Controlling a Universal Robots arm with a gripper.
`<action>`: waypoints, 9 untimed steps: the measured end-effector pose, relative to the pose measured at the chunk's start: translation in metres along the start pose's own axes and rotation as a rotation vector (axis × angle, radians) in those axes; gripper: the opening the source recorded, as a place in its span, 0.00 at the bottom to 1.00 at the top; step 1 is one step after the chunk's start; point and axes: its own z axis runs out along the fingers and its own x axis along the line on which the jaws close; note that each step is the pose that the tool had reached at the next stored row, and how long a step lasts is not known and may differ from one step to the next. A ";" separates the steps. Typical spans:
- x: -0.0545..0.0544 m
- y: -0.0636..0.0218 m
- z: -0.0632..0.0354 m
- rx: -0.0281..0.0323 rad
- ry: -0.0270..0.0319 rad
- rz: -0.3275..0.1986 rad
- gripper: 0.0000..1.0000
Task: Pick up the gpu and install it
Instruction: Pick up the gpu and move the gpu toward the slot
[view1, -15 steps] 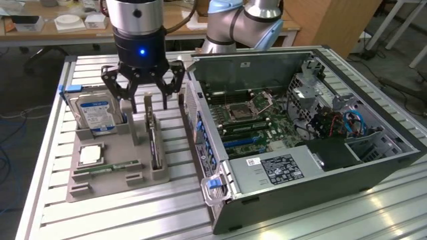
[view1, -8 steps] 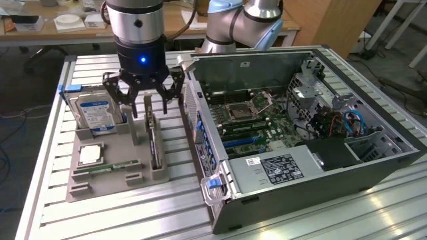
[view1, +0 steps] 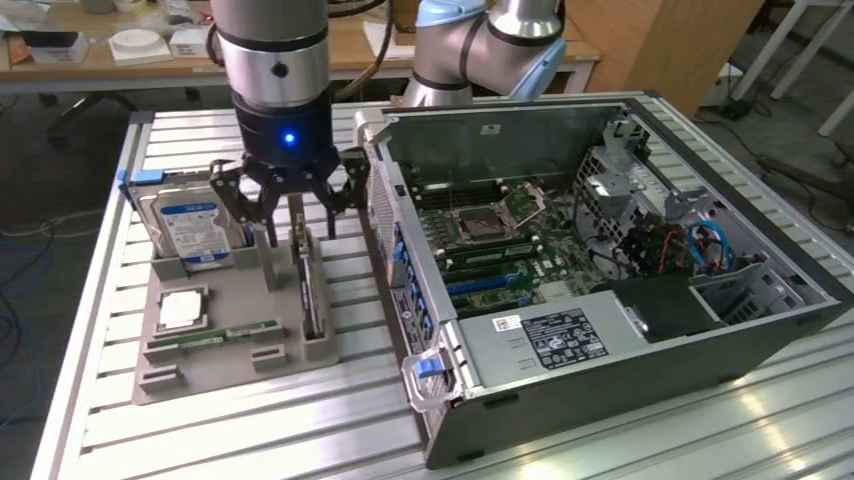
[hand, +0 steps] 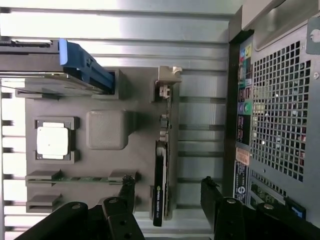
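- gripper (view1: 295, 214) (hand: 170, 200) hangs off the arm (view1: 276, 60) right over the tray (view1: 234, 285) (hand: 140, 150). It's spread wide and grasping nothing.
- gpu (view1: 308, 290) (hand: 161, 185) sits in the tray, on its edge in a long slot along the side nearest the case (view1: 627, 330) (hand: 280, 110). It isn't lifted and isn't installed.
- wrist view: fingers (hand: 126, 192) straddle one end of the gpu, one on each side. The finger on the case side is clearly apart from it. The other is just beside it, and I can't tell if it's touching.
- other stuff in the grey tray, each in its own pocket:
  - hdd (view1: 191, 230) (hand: 40, 77) stands upright in a slot at the far corner, on the exterior view's left. Its blue-white label faces the cam, and there's a blue bit by its edge.
  - cpu (view1: 183, 308) (hand: 52, 140) lies flat in a square pocket.
  - ram stick (view1: 214, 336) (hand: 80, 176) lies on its edge in a narrow slot, nearer the cam than the cpu.
  - a raised blank block (hand: 107, 129) sits between the cpu pocket and the gpu slot.
- case is just beside the tray on the exterior view's right. It's on its side w/ the panel off.
- inside the case:
  - mobo (view1: 507, 240) w/ a bare cpu socket.
  - blue cables (view1: 703, 245) toward the exterior view's right.
  - a grey cover w/ a black sticker (view1: 561, 335) at the near end.
- tray and case both sit on a slatted metal table (view1: 267, 430) (hand: 125, 25).
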 end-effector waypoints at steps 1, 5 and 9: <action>0.000 -0.0003 0.0018 0.0000 0.0000 0.000 0.64; 0.003 -0.0011 0.0087 0.0001 0.0001 0.000 0.64; 0.005 -0.0017 0.0152 -0.0001 0.0000 0.000 0.64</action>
